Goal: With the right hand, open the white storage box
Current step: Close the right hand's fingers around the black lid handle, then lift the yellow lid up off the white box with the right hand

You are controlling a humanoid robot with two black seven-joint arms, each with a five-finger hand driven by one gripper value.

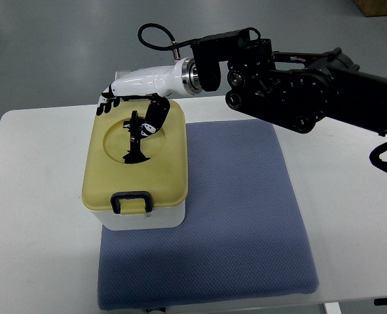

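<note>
The white storage box (141, 219) stands on the left part of the blue mat. Its pale yellow lid (167, 170) is down, with a round recess on top and a dark blue latch (131, 201) at the near edge. My right hand (131, 111), white with black fingers, comes in from the upper right and hovers over the far end of the lid. Its fingers (107, 101) are spread and hang down; some reach over the far left corner, others point into the recess. It holds nothing. The left arm is not in view.
The blue mat (245, 209) lies on a white table (36, 196), with its near edge close to the table's front. My black right forearm (298, 85) crosses above the table's far right side. Grey floor lies beyond the table.
</note>
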